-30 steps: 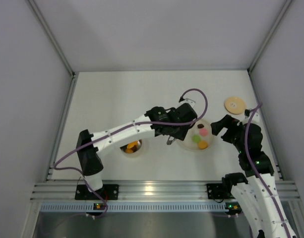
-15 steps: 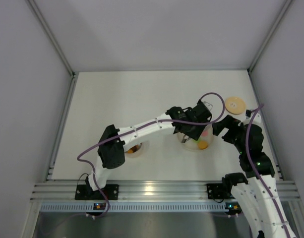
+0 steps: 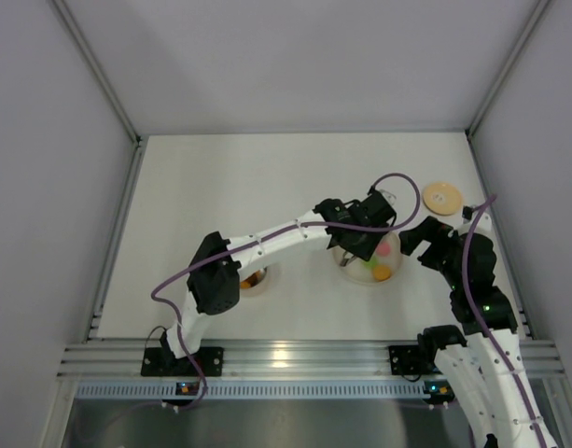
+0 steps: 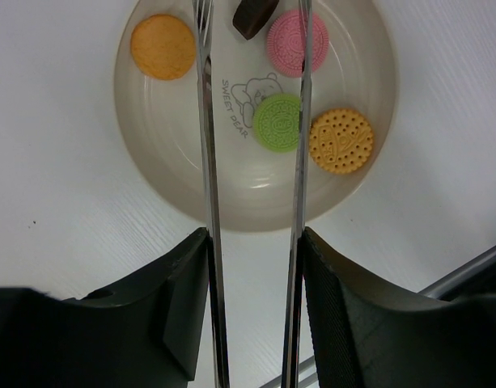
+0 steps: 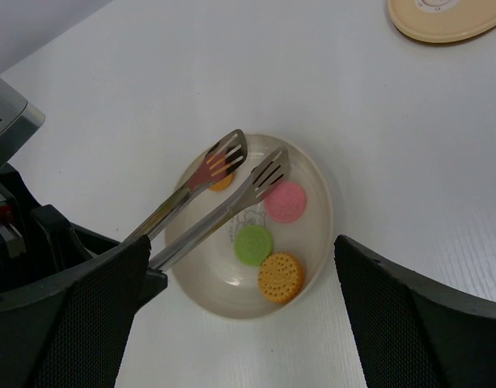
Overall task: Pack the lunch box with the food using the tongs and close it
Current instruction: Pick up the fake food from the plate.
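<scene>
The left arm (image 3: 276,239) lies like a bar across the middle of the top view, its elbow overhanging the steel pot (image 3: 255,277). The tongs (image 5: 219,190) slant over the plate (image 5: 325,212) from its left. The right gripper (image 5: 241,241) crowds the plate's right side. The lid (image 3: 442,197) sits apart at upper right, and bare tabletop fills the upper left.

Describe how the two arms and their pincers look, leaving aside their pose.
The left arm and right arm are built of white links with black joint housings. A purple cable runs along each. The left pincer and right pincer each have two broad black fingers with finely textured faces. Small green lights glow at the bases.
</scene>
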Controlling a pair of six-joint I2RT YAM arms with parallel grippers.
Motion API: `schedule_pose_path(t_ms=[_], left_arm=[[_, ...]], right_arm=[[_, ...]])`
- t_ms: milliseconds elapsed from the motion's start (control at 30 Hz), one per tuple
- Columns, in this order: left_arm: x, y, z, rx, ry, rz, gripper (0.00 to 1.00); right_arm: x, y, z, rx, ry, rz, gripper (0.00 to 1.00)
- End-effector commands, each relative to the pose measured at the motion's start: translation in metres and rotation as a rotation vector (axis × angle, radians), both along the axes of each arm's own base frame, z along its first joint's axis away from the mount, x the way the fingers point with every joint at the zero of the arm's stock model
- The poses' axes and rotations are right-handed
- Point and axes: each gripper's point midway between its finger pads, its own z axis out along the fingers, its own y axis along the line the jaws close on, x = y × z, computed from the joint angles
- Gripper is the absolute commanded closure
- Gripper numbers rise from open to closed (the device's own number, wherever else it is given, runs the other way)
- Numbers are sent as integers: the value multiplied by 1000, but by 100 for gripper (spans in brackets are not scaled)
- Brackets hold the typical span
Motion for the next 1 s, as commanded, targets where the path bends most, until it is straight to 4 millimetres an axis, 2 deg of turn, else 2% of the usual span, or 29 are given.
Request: schedule_pose_path(t_ms=[0, 167, 633, 800, 967], left_arm=[[7, -10, 10, -44, -31, -10, 49], [5, -8, 3, -36, -17, -16, 52], [1, -3, -8, -15, 5, -17, 53], [1, -3, -5, -22, 1, -17, 65], [1, 0, -1, -21, -5, -14, 71]], right_arm=[[0, -5, 14, -15, -17, -16, 6], [0, -5, 15, -9, -20, -19, 6], [-1, -5, 13, -11, -17, -18, 6], [-1, -6, 13, -14, -18, -18, 6], [-1, -5, 13, -10, -18, -20, 6]])
